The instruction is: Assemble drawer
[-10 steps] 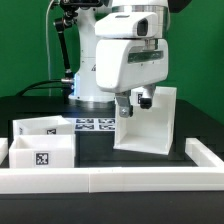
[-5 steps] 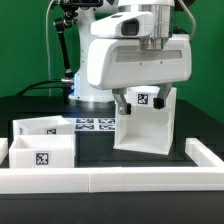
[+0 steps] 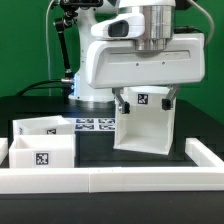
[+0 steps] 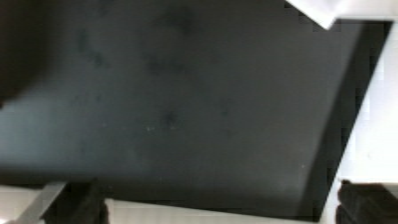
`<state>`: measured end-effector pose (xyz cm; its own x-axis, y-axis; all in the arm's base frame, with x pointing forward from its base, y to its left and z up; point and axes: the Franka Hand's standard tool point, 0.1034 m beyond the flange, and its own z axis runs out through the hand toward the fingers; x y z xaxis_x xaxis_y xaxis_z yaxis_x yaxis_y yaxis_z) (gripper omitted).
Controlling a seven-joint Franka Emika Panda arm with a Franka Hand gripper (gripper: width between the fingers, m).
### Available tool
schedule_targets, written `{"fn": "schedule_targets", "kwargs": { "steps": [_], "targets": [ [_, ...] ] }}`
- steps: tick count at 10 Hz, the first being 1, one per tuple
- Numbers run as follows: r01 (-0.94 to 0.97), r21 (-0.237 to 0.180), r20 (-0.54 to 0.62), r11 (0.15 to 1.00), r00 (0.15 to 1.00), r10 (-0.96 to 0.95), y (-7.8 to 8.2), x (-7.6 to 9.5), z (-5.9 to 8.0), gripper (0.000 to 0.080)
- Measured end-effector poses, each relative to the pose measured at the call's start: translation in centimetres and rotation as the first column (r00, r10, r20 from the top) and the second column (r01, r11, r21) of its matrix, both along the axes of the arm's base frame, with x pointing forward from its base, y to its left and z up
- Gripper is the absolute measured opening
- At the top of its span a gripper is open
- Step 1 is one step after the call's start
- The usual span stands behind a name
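White drawer housing (image 3: 146, 130) stands just behind the wide-spread pincer (image 3: 144, 103).

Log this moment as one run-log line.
claw: open, empty, by box housing top | box housing: upright on table | rear tray, front tray: exterior view's left, outside housing | status: trays not inserted

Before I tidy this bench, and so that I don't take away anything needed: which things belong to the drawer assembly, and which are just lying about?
Belongs to the job:
- box housing
- back tray
- front tray
- the tool, open and holding nothing

Not part of the drawer:
- marker board, fixed to the table
- low white rail
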<state>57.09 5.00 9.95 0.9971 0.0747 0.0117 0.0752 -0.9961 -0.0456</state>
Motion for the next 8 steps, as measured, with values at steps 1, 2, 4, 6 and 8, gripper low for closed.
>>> {"fn": "schedule_targets", "kwargs": {
  "steps": [1, 2, 4, 6, 8],
  "targets": [
    [0.121, 0.001, -0.004, 0.993, 0.993, -0.121, 0.6, -0.2, 0.3, 0.0650],
    [0.228, 0.002, -0.009, 0.974, 0.974, -0.228, 1.3, -0.2, 0.5, 0.0650],
    [0.360, 0.011, -0.020, 0.933, 0.933, -0.360, 2.6, -0.4, 0.5, 0.0650],
    [0.349, 0.013, -0.013, 0.937, 0.937, -0.349, 2.9, -0.4, 1.3, 0.0650],
    [0.347, 0.016, 0.008, 0.938, 0.938, -0.347, 3.8, -1.3, 3.3, 0.0650]
  ]
}}
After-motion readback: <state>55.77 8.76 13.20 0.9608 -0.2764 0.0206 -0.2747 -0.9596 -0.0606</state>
